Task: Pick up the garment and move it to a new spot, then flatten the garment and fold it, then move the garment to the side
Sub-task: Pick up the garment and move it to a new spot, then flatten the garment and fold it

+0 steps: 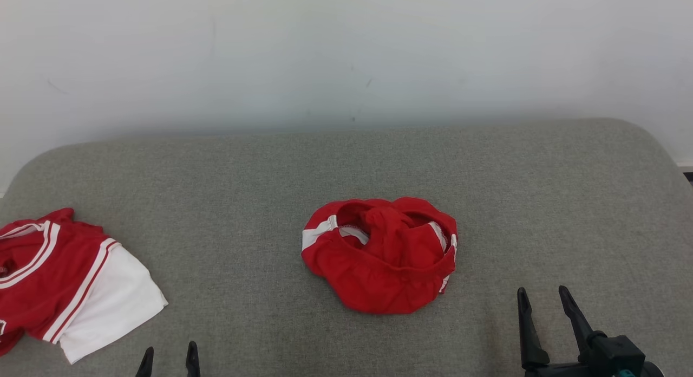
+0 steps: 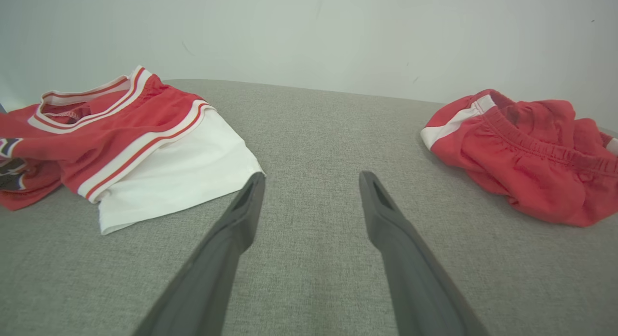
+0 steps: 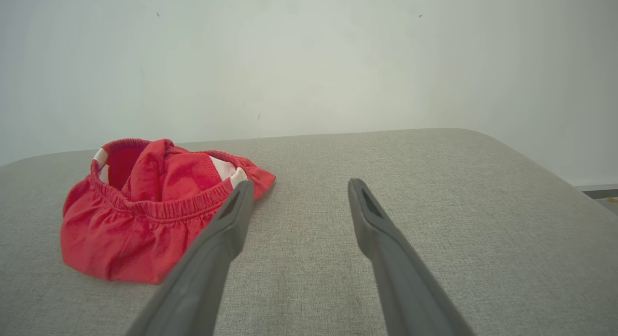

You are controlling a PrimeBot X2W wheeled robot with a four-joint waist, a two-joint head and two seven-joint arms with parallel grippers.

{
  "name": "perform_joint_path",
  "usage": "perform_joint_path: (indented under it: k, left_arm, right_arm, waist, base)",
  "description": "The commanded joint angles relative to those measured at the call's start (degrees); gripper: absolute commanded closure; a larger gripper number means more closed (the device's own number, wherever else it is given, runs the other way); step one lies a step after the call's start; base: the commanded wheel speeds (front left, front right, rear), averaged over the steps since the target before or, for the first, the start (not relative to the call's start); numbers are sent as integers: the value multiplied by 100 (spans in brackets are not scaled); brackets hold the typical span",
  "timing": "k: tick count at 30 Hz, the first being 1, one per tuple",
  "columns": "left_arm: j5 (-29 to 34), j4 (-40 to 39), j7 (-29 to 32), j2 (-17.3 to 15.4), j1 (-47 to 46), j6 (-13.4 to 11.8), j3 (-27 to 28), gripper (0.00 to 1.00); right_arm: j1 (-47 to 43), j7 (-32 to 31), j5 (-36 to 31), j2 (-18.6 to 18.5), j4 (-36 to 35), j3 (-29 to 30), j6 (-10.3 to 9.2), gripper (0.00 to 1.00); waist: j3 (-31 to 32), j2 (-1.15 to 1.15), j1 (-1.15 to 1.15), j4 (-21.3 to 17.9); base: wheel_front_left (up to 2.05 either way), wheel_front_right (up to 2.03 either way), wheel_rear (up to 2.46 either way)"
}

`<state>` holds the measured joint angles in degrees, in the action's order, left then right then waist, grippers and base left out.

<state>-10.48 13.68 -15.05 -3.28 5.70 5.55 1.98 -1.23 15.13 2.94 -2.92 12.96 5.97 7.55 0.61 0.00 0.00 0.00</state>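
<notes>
So, going left to right. Far left on the grey woven padded surface (image 1: 243, 166) is a red-and-white sports jersey top with striped trim (image 1: 54, 274). It lies fairly flat, with a white panel sticking out towards the middle, and it runs off the left edge of the head view, so I can't see all of it. My guess is that one's already been dealt with and parked at the side.

Just right of it, low in the frame, is the left gripper (image 1: 169, 359). The fingers are spread wide with nothing between them, and the tips sit near the jersey's white corner without touching it, as far as I can tell.

Dead centre is the actual target, I reckon: a crumpled pair of red fabric shorts with an elastic waistband and white side stripes (image 1: 379, 258). They're bunched into a heap with the waistband gaping upward, and they're well apart from the jersey.

Lower right is the right gripper (image 1: 542, 293), also wide open and empty. It's near the shorts' right edge but clear of them.

Step-wise, this looks like the very start: nothing is grabbed, so the pick-up comes first. The next move probably calls for the left arm to reach in right and forward, then pinch the waistband rim or a raised fold, since the heap is floppy and will sag.

Count: two garments (one jersey, one pair of shorts), two grippers with two fingers each, and one padded surface against a plain pale wall (image 1: 346, 52).
</notes>
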Motion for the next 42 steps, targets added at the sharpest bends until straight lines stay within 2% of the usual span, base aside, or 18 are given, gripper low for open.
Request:
perform_joint_path:
  k: [1, 19, 24, 29, 34, 39, 42]
  left_arm:
    - [17, 7, -19, 9, -63, 10, 0, 0]
    - [-9, 34, -19, 35, -106, 56, 7, 0]
    - [62, -22, -19, 35, -241, 101, -157, 0]
    - [76, -53, 190, -88, -604, 152, -637, 0]
    - [-138, -113, 956, -246, -1152, 201, -1492, 0]
    - [-704, -65, 1859, -503, -1973, 182, -2596, 0]
    - [-913, -5, 2104, -576, -2320, 183, -2875, 0]
  right_arm:
    - [-7, 3, 16, 7, -10, 4, -12, 0]
    - [9, 3, 45, 6, -43, 25, -12, 0]
    - [10, 3, 49, 7, -48, 25, -12, 0]
    - [94, 3, 74, 6, -25, -82, -12, 0]
    - [135, 3, 100, 7, -24, -90, -12, 0]
    - [232, 3, 126, 6, -20, -113, -12, 0]
    - [256, 3, 161, 6, -21, -116, -12, 0]
  waist:
    - [-4, 0, 0, -7]
    - [-81, 0, 0, -28]
    - [-96, 0, 0, -45]
    - [-143, 0, 0, -234]
    - [-259, 0, 0, -539]
    - [-426, 0, 0, -914]
    - [-492, 0, 0, -1057]
  base:
    - [0, 0, 0]
    - [0, 0, 0]
    - [0, 0, 0]
    - [0, 0, 0]
    - [0, 0, 0]
    - [0, 0, 0]
    - [0, 0, 0]
